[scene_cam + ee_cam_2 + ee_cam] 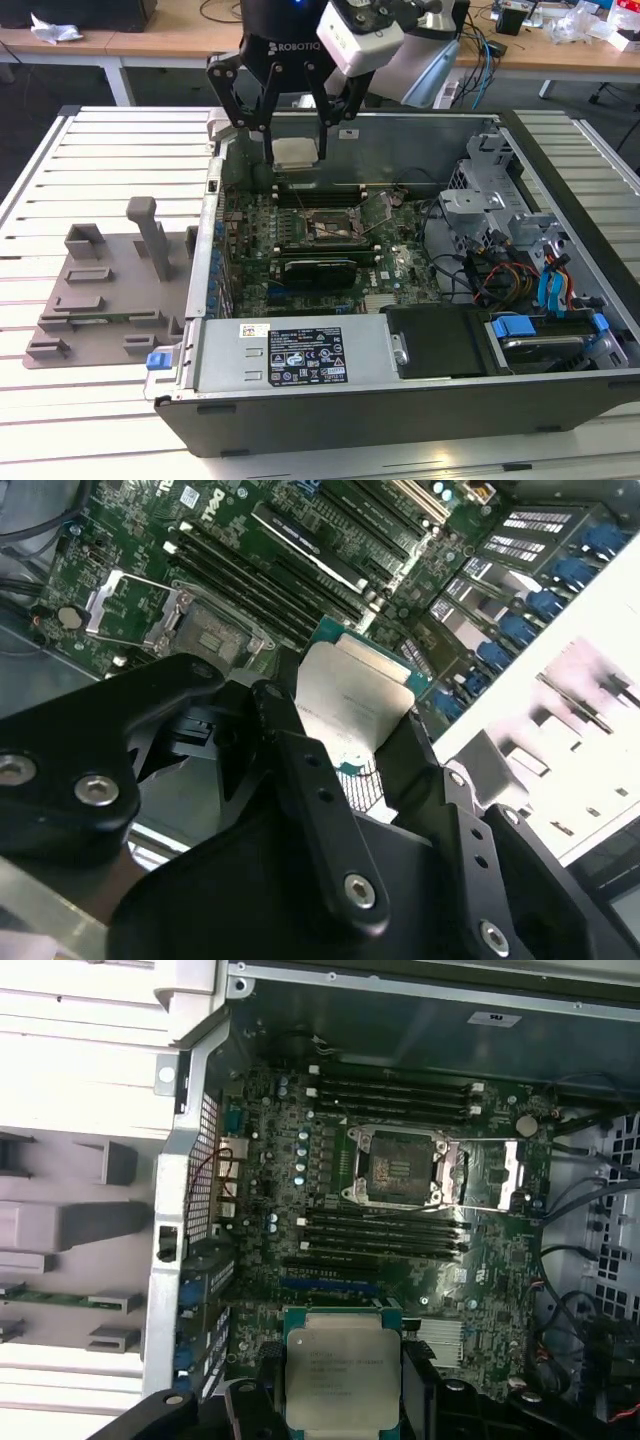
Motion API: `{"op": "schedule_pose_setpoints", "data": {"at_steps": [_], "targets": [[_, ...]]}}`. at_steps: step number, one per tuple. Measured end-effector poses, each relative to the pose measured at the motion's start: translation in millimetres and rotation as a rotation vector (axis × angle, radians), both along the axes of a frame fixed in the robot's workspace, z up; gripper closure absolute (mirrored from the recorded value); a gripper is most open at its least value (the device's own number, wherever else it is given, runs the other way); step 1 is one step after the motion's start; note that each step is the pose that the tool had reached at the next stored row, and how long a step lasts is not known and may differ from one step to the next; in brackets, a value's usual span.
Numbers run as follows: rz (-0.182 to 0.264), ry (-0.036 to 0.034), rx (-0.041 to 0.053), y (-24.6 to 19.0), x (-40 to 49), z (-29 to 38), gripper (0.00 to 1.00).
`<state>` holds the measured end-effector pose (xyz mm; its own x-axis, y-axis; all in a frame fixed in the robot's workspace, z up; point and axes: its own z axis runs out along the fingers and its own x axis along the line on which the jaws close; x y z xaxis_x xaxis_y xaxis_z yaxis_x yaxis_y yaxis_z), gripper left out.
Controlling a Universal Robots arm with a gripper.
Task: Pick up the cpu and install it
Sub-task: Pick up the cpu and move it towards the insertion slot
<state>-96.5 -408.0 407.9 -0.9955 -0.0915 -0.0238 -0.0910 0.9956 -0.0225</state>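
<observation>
Jaws clamp the cpu (342, 1375) by its edges. It hangs over the motherboard (500, 1260) in the open computer case (400, 415), apart from the socket (395, 1165).

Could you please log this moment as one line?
gripper: shut on silvery-grey square cpu | location: above green motherboard | dark square socket frame: empty

Bright, even overhead light in the exterior view; pale sheen on slatted table (110, 150). Blown out to near white beyond computer case (195, 1175) in the first wrist view. Shadowed case interior; soft glint on cpu (340, 1375).
</observation>
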Motion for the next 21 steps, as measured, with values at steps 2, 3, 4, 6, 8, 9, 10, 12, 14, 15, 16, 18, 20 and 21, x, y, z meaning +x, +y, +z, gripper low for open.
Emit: {"op": "schedule_pose_setpoints", "data": {"at_steps": [2, 3, 4, 6, 8, 9, 10, 12, 14, 15, 16, 18, 20, 21], "targets": [[0.0, 0.0002, -0.001, 3.0, 5.2, -3.4, 0.45], [0.0, 0.0002, -0.0012, 3.9, 7.0, -4.4, 0.45], [0.0, 0.0002, -0.0013, 6.0, 11.1, -6.8, 0.45], [0.0, 0.0005, -0.0015, 10.1, 19.0, -12.8, 0.45], [0.0, 0.0005, -0.0015, 13.5, 27.2, -20.3, 0.45], [0.0, 0.0005, -0.0015, 14.6, 30.3, -23.0, 0.45], [0.0, 0.0006, -0.0015, 15.5, 33.0, -25.2, 0.45], [0.0, 0.0006, -0.0015, 16.9, 38.3, -29.0, 0.45], [0.0, 0.0006, -0.0014, 18.0, 42.7, -32.2, 0.45], [0.0, 0.0006, -0.0015, 18.4, 44.2, -33.2, 0.45], [0.0, 0.0006, -0.0014, 19.0, 46.3, -34.6, 0.45], [0.0, 0.0005, -0.0015, 20.1, 50.5, -37.4, 0.45], [0.0, 0.0006, -0.0016, 20.8, 53.4, -39.3, 0.45], [0.0, 0.0006, -0.0015, 21.2, 54.8, -40.2, 0.45]]}}
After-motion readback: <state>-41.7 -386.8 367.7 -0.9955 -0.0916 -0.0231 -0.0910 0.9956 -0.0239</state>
